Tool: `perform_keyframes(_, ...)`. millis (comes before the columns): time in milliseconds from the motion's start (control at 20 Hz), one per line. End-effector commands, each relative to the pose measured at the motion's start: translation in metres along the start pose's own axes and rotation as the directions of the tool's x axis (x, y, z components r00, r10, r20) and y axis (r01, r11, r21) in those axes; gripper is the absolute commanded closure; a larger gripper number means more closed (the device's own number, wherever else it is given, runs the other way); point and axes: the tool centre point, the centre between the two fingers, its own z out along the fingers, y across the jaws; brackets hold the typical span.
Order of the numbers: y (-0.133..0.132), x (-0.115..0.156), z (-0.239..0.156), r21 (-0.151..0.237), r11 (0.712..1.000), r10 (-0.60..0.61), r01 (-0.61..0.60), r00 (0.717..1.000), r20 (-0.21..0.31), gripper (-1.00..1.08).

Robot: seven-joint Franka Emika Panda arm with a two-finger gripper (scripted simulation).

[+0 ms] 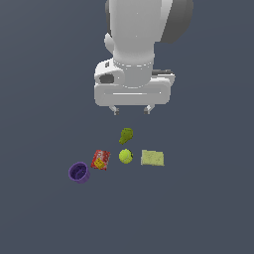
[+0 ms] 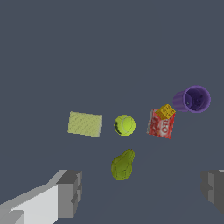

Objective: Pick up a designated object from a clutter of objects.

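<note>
Above the worktop (image 1: 208, 208), well clear of the clutter, the gripper (image 1: 132, 109) is held with its fingers (image 2: 70, 194) spread wide and nothing between them. Six items are seen below: an olive-green lumpy piece (image 1: 126, 135) nearest the gripper, then a loose row of pale green flat block (image 1: 152, 158), yellow-green ball (image 1: 125, 156), red-and-white packet with a small yellow cube on it and, at the exterior view's left end, the purple cup (image 1: 79, 172). The cup is noted as standing mouth-up in the exterior view, darker inside, just beside the packet but apparently apart from it; in the wrist view it appears at the far edge of the group (image 2: 193, 99). The step in hand is judged to be the approach, with no descent made yet. For a clean pick, the gripper would best be carried sideways over the cup first, then lowered with one finger outside the rim on the side away from the packet, so the packet is not nudged. A pinch across the rim or wall is judged safer than a grasp low on the tapered base, where slipping is likely.
</note>
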Motion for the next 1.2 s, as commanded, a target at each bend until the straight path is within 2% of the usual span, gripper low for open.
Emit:
perform_keyframes(0, 0.0, 0.0, 0.0, 0.0, 1.0, 0.0, 0.0, 1.0, 0.0, -0.2)
perform_keyframes(350, -0.012, 0.002, -0.002, 0.017, 1.0, 0.002, -0.002, 1.0, -0.005, -0.2)
perform_keyframes(600, -0.01, 0.003, -0.001, 0.017, 1.0, -0.001, 0.001, 1.0, -0.003, -0.2)
perform_keyframes(1150, 0.014, 0.031, 0.011, 0.018, 0.998, -0.057, 0.056, 0.998, 0.03, -0.2)
